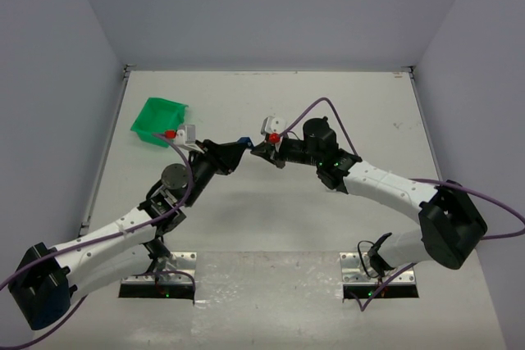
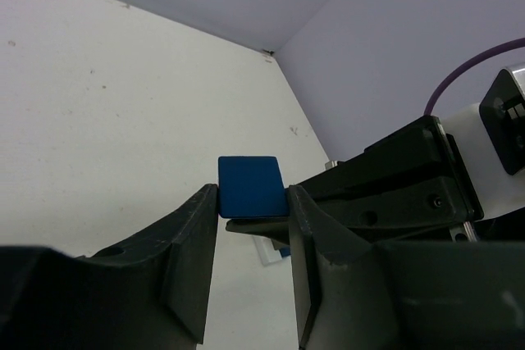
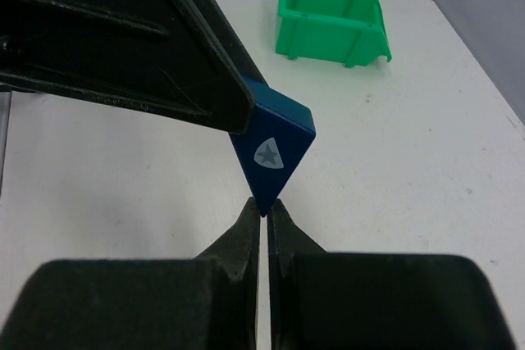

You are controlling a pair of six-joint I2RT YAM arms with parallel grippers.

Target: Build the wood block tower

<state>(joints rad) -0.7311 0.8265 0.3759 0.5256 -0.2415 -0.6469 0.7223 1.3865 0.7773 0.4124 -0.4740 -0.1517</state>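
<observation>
At the left of the table (image 1: pixel 328 104) we see a green bin (image 1: pixel 158 120). Near the middle, above the table, our left pincer (image 1: pixel 234 152) grips the blue wedge (image 3: pixel 271 143), open only as wide as the wedge. Our right pincer (image 3: pixel 263 212) is closed to a thin slit and pinches the wedge's lower corner.

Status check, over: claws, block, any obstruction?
Left claw shut on blue triangular wooden wedge, held off the table. Right claw pinching its tip. Green plastic bin stands apart.
</observation>
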